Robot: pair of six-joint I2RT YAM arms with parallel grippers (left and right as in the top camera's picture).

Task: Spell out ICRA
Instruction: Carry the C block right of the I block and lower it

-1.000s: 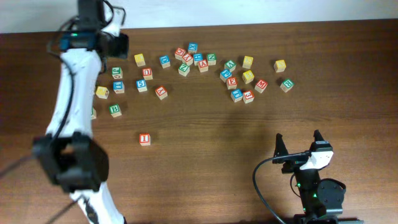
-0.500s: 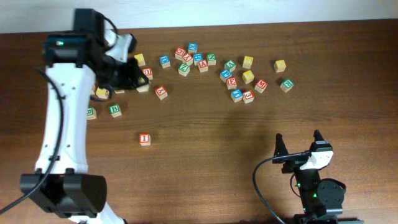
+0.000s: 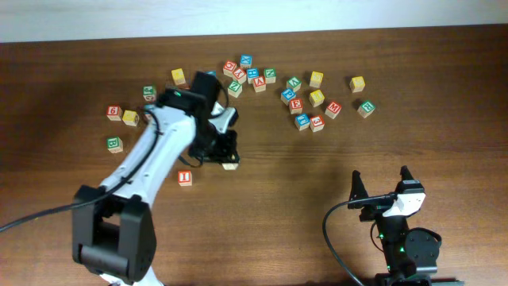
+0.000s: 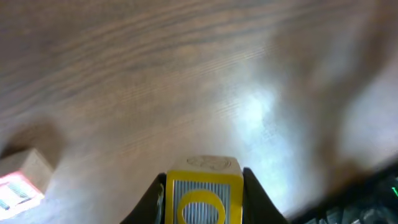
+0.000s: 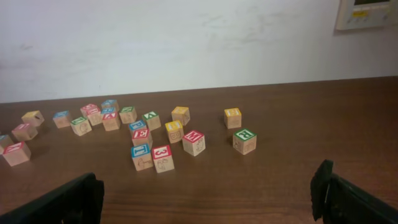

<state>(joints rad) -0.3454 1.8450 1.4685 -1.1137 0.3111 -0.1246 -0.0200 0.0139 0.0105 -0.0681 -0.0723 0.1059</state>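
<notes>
Left gripper (image 3: 228, 157), centre-left of the overhead frame, is clamped on the yellow C cube (image 4: 203, 198), apparently not yet set down, right of the I cube (image 3: 184, 177). Right gripper (image 3: 381, 178) sits fully open. Risk: a skewed or crowded release nudges the I cube.

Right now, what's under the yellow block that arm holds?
Bare wooden table shows around the yellow C cube; the spot directly beneath is hidden by the cube itself.

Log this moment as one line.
left pincer: shut on yellow-lettered wooden cube | red-lettered wooden I cube: unheld, nearby | right pincer: open
</notes>
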